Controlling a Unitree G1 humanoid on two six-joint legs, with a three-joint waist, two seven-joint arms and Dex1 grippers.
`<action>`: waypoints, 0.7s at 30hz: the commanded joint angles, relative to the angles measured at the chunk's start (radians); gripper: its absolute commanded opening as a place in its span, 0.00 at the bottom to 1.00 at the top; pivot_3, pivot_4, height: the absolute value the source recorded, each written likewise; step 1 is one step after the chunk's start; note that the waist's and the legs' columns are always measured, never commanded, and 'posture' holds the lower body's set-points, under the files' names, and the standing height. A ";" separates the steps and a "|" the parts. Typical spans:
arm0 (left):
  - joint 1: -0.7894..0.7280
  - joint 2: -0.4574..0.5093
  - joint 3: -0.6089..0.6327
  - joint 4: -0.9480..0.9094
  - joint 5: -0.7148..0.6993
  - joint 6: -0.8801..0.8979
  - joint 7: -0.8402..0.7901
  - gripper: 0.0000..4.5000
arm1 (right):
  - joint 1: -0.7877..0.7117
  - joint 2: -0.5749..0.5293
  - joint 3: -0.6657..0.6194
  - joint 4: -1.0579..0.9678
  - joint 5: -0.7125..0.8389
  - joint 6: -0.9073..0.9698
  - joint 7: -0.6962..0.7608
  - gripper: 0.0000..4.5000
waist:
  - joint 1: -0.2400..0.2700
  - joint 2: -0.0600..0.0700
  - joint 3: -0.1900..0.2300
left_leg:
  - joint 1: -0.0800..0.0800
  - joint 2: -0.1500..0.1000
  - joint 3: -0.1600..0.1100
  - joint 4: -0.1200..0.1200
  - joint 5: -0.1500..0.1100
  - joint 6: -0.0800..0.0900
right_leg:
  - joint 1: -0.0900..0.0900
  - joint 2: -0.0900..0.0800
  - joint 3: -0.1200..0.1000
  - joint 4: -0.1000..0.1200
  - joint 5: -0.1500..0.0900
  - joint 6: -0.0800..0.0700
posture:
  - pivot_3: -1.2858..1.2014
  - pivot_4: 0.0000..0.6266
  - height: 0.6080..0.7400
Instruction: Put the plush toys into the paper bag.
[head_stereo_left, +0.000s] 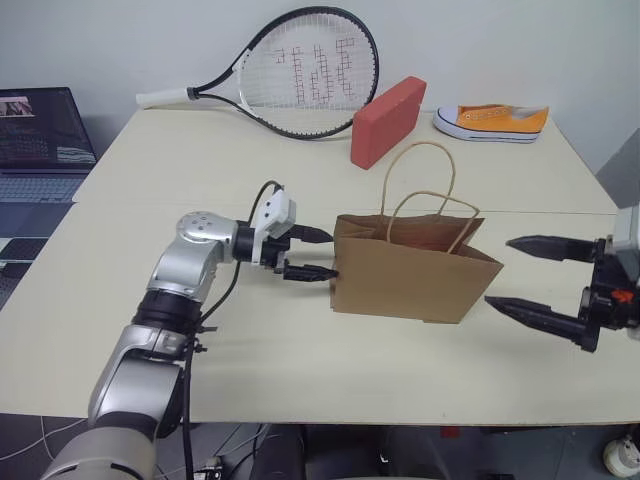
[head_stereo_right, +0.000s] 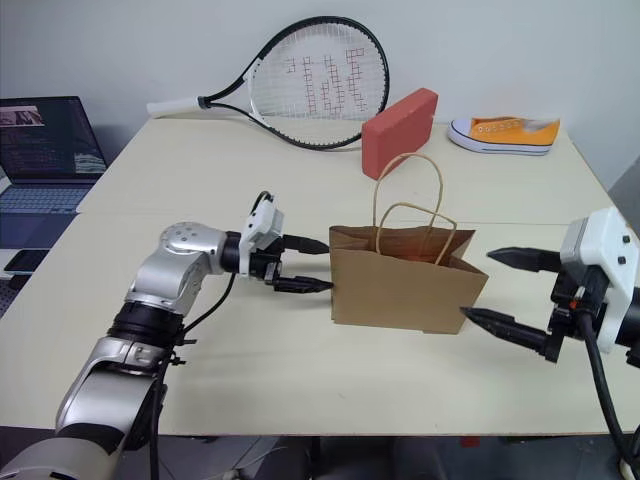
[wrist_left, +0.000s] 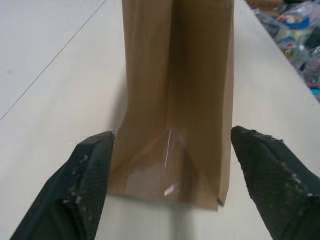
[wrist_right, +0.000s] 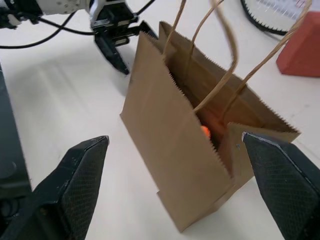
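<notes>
Cream table (head_stereo_left: 200, 180) with a seam across it, against a plain white wall (head_stereo_left: 120, 40). Open laptop (head_stereo_left: 40, 140) just beside the table's left edge.

Left arm: your silver arm reaches forward and bends inward, its wrist turned toward your right.
Left gripper (head_stereo_left: 312, 253): points sideways and slightly down, its two black fingers (wrist_left: 85, 185) spread apart, the paper bag's near edge between the tips.
Right arm: your wrist comes in from the right edge, raised.
Right gripper (head_stereo_right: 500, 290): aims toward your left, fingers (wrist_right: 75, 185) spread wide, holding nothing.
</notes>
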 joint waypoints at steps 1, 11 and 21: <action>0.038 0.086 0.080 -0.103 -0.002 0.001 0.045 0.85 | -0.023 -0.045 0.008 0.073 -0.084 -0.074 0.082 1.00 | -0.001 0.000 0.000 | 0.000 0.000 0.000 0.000 0.000 0.000 | 0.000 0.000 0.000 0.000 0.000 0.000 | 0.52 0.24 1.00; 0.319 0.393 0.334 -0.476 -0.063 0.229 0.168 0.85 | -0.085 -0.204 0.062 0.468 -0.292 -0.280 0.418 1.00 | 0.001 0.001 0.000 | 0.001 0.001 0.001 -0.004 0.000 0.000 | -0.001 -0.001 -0.001 0.000 -0.001 -0.001 | 0.52 0.24 1.00; 0.441 0.489 0.505 -0.526 -0.145 0.303 0.186 0.85 | -0.257 -0.238 0.214 0.634 -0.364 -0.353 0.489 1.00 | -0.002 0.002 0.001 | 0.003 0.003 0.006 -0.003 0.000 0.000 | -0.003 -0.001 -0.001 0.000 -0.003 -0.005 | 0.52 0.24 1.00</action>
